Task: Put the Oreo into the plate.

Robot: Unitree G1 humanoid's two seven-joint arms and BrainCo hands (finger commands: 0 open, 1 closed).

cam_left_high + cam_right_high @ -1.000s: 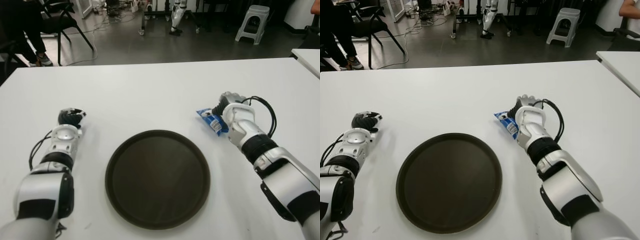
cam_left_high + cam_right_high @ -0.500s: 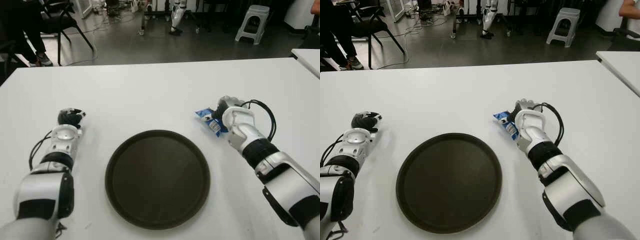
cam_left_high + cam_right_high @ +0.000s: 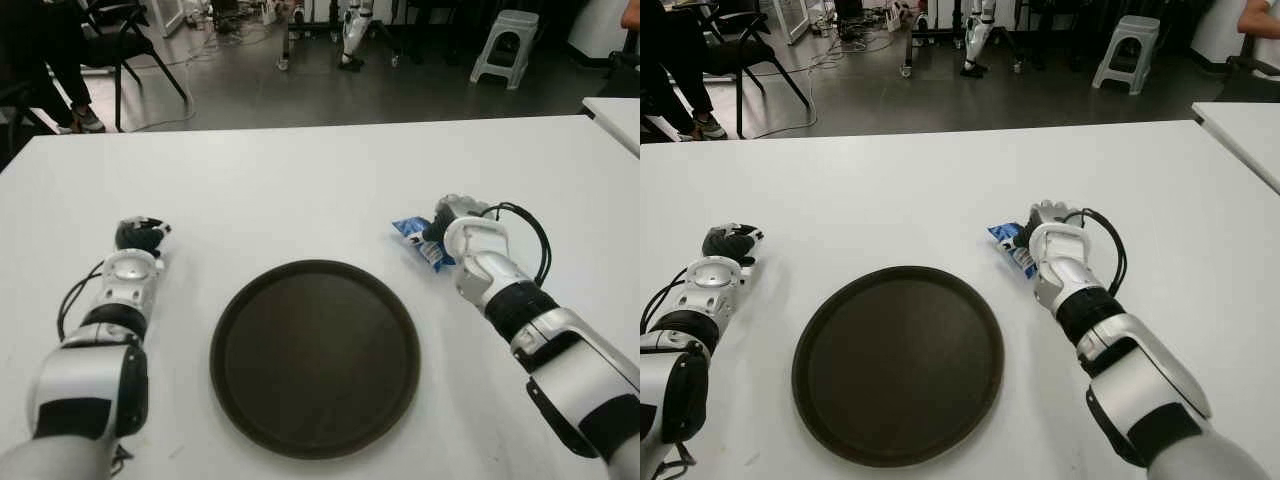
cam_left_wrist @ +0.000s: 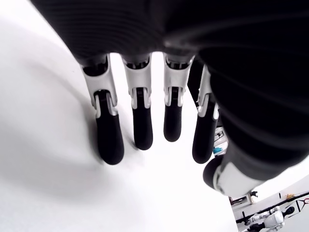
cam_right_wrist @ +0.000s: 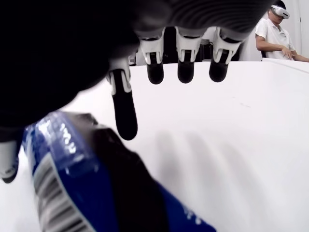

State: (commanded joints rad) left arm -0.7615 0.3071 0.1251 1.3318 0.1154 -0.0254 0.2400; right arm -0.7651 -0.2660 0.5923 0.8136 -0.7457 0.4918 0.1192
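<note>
Right hand (image 3: 1045,225), fingers extended, not yet gripping the light, crinkly, slippery blue foil Oreo packet (image 3: 1014,248); pinch mid-body; left hand (image 3: 140,235) open, idle.

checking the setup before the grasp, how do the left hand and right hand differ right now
The right hand is beside the blue Oreo packet, right of the plate; the left hand shows left of the plate with nothing near it. In its wrist view the right hand's fingers hang over the packet without closing on it; the left hand's fingers extend over bare table. Both are open and hold nothing.
</note>
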